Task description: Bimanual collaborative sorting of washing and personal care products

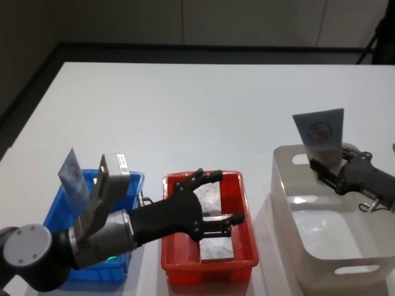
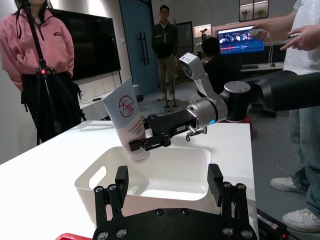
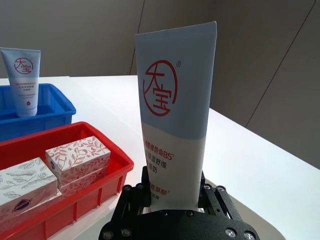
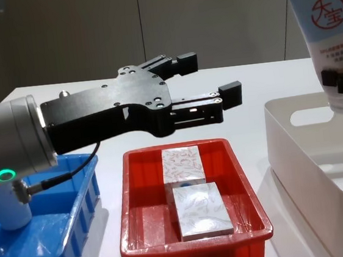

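Head view shows the right gripper (image 1: 325, 169) clamped on the lower end of an upright pale-blue tube (image 1: 320, 132) above the white bin (image 1: 345, 269), at right. Left gripper (image 1: 226, 197), jaws wide, hovers over the red bin (image 1: 210, 264) containing two leaf-patterned boxes (image 1: 216, 249). Second tube (image 1: 73, 179) stands in the blue bin (image 1: 134, 180), at left

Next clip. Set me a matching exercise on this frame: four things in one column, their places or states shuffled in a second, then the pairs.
Things
1. held tube
2. other tube
3. boxes
4. left gripper

Places or states
A. lying in the red bin
B. open, above the red bin
C. upright in the blue bin
D. in the right gripper, at the white bin

Pairs: 1-D, 2-C, 3-A, 4-B
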`<state>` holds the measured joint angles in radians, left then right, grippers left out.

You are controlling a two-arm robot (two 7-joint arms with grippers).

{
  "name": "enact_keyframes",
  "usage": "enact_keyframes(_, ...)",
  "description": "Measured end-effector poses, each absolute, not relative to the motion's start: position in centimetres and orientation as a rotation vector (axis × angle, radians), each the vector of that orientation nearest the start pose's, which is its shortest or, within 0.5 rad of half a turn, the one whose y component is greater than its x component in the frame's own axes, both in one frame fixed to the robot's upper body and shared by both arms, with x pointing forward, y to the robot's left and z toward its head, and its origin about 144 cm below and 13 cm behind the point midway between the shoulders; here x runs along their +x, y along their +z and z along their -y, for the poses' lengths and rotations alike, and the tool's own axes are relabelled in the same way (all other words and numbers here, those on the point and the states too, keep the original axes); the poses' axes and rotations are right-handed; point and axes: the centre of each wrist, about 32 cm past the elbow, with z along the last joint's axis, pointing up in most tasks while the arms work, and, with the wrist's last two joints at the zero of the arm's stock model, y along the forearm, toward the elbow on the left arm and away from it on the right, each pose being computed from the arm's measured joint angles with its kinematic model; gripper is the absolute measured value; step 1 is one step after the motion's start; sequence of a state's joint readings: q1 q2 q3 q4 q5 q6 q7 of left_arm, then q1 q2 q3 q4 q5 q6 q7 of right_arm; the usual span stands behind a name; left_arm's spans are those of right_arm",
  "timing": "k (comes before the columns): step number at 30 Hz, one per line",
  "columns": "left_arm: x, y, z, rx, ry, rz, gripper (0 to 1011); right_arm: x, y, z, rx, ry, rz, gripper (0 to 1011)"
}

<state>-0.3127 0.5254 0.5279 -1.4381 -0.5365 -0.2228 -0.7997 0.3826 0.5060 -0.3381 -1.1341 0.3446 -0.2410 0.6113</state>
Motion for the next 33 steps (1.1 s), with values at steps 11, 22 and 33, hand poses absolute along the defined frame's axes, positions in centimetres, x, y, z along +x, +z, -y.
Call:
enact_keyframes(11, 51.4, 117.1, -25.7, -0.018, 0.384, 0.155, 1001, 55.9, 115.1, 34.6, -0.205, -0.884, 0.175, 482)
enact_keyframes(22, 51.4, 117.1, -25.7, -0.018, 0.384, 0.155, 1001, 56.8, 114.9, 34.3, -0.234, -0.922, 0.152, 482)
enact_keyframes(33, 51.4, 117.1, -25.7, -0.018, 0.384, 0.155, 1001, 57.7, 114.3, 33.6, -0.254, -0.943, 0.131, 482)
